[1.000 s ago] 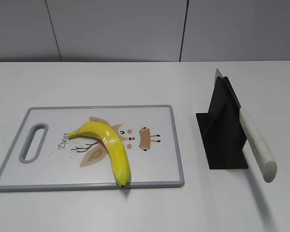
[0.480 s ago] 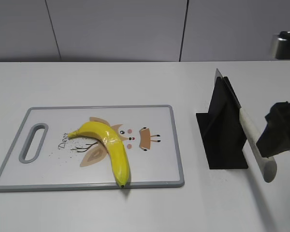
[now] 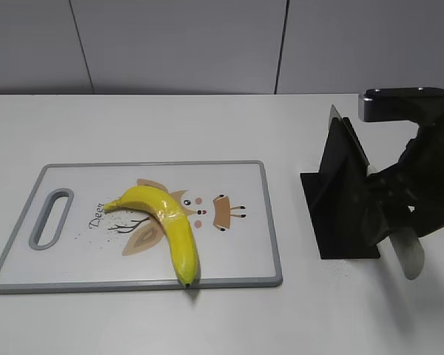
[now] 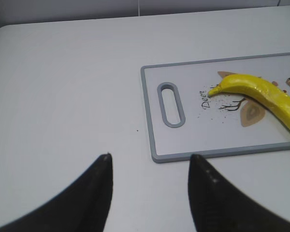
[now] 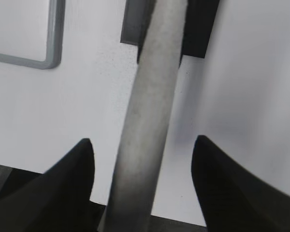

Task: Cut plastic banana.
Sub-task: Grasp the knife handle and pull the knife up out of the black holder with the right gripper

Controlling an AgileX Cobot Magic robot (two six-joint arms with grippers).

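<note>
Plastic banana (image 3: 166, 224), glossy and curved, lies on the board (image 3: 237, 266); right pincer (image 5: 142, 150) gapes around the knife's matte handle (image 5: 147, 121), ungripped.

Lab-style test bench: bare white table (image 3: 207, 118), plain grey wall panels (image 3: 170, 44), staged cutting board (image 3: 237, 174).

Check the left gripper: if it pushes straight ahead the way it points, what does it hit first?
Probably nothing soon. The open left gripper points across bare white table; the grey-rimmed white cutting board lies just right of that line, so its left edge might be grazed. Depth is unclear.
</note>
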